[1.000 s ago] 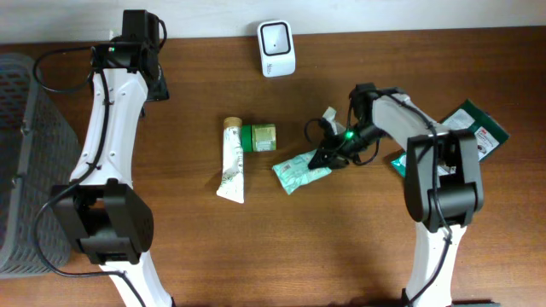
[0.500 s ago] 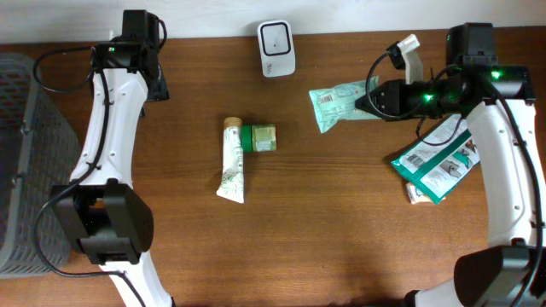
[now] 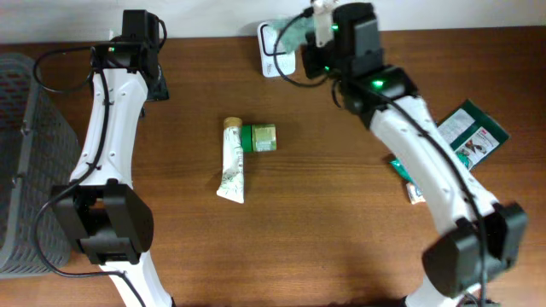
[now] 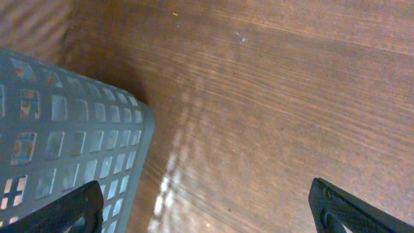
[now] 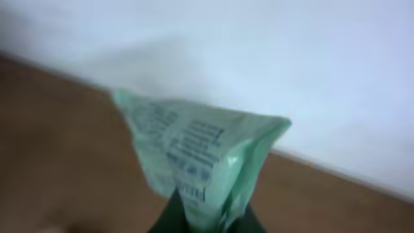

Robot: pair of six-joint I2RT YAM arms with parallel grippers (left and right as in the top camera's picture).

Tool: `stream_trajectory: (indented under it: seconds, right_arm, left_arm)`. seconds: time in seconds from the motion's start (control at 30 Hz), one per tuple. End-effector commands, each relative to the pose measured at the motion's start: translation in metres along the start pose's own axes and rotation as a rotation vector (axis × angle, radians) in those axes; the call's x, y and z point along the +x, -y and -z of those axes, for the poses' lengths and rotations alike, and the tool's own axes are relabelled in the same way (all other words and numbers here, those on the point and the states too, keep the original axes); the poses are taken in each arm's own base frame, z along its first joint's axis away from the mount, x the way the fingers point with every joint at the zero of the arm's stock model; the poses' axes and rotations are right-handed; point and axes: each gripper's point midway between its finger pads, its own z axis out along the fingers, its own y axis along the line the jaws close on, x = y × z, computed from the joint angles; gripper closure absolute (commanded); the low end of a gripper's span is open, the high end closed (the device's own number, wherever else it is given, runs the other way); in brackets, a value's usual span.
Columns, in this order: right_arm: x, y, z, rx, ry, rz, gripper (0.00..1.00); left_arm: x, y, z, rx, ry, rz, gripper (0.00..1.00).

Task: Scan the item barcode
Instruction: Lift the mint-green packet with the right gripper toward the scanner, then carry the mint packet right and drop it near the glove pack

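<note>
Right gripper [image 5: 206,217] is pinched tight on the green packet [image 5: 194,152], dangling it right over the white scanner [image 3: 271,55], I'd guess so the print faces the reader. Left gripper [image 4: 207,210] sits wide apart by the basket [image 4: 58,129], out of the way.

Front half of counter [image 3: 299,256] is open between the arms; mid-counter blocked by tube [image 3: 231,162] touching green jar [image 3: 260,137]. Grey basket [image 3: 17,170] walls the left edge (left arm [image 3: 107,111] just beside it). Right arm [image 3: 418,153] crosses diagonally, right end effector [image 5: 208,219] pinching green pouch [image 5: 194,155] over scanner [image 3: 273,58]; packets [image 3: 469,132] clutter the right.
</note>
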Motion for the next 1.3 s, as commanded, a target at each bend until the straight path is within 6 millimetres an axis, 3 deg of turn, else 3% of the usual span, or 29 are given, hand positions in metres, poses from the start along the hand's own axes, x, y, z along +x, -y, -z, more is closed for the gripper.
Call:
stream_trajectory:
  seconds: [0.0, 0.17, 0.3, 0.43, 0.57, 1.07, 1.17, 1.27]
  right_arm:
    - [-0.001, 0.024, -0.036, 0.19, 0.052, 0.183, 0.96]
    - [-0.005, 0.018, -0.091, 0.264, 0.207, 0.471, 0.96]
    - [-0.006, 0.009, -0.109, 0.325, 0.289, 0.646, 0.96]
    - [0.013, -0.015, -0.129, 0.343, 0.275, 0.894, 0.96]
    - [0.036, -0.026, -0.145, 0.334, 0.236, 1.021, 0.96]
    - [0.028, -0.024, -0.142, 0.379, 0.26, 1.001, 0.96]
    - [0.001, -0.022, -0.121, 0.399, 0.298, 0.934, 0.96]
    - [-0.043, -0.012, -0.075, 0.372, 0.326, 0.77, 0.96]
  left_arm:
    - [-0.002, -0.004, 0.004, -0.009, 0.01, 0.004, 0.01]
    - [-0.002, -0.004, 0.004, -0.009, 0.01, 0.004, 0.01]
    - [-0.002, -0.004, 0.004, -0.009, 0.01, 0.004, 0.01]
    - [-0.002, -0.004, 0.004, -0.009, 0.01, 0.004, 0.01]
    - [-0.002, -0.004, 0.004, -0.009, 0.01, 0.004, 0.01]
    - [-0.002, -0.004, 0.004, -0.009, 0.01, 0.005, 0.01]
    - [-0.002, -0.004, 0.004, -0.009, 0.01, 0.005, 0.01]
    - [-0.002, -0.004, 0.004, -0.009, 0.01, 0.005, 0.01]
